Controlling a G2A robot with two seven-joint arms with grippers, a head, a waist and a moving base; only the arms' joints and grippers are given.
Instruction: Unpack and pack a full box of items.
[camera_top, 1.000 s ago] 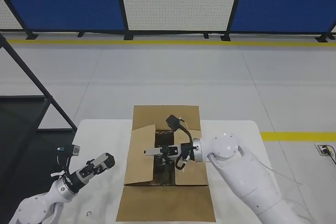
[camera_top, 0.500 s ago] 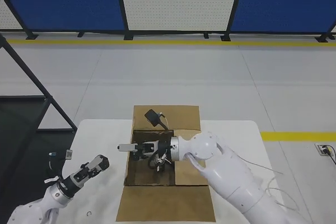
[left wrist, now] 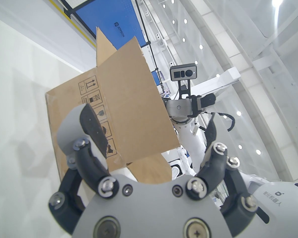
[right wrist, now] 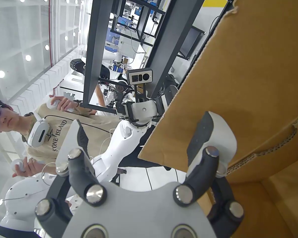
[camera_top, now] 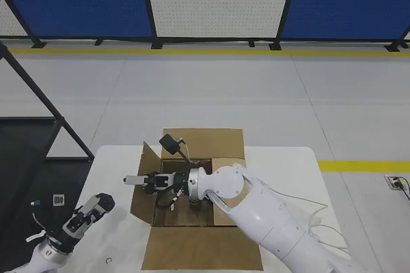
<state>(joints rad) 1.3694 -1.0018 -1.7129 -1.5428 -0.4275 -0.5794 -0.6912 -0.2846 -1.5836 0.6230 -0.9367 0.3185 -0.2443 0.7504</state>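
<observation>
At the left edge of the box [camera_top: 203, 142], mid-desk [camera_top: 287, 164], the right gripper [camera_top: 135, 181] is open, right beside the standing left flap [camera_top: 142, 198]. The left gripper [camera_top: 98, 204], open too, is farther off.

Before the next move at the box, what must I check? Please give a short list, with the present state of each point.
1. Right gripper open: ok.
2. Right gripper at the left flap: ok; contact, cannot tell.
3. Left gripper open, empty: ok.
4. Left gripper apart from the box: ok.
5. Right flap clear of the opening: not ok, it seems folded inward.
6. Items inside visible: cannot tell.
</observation>
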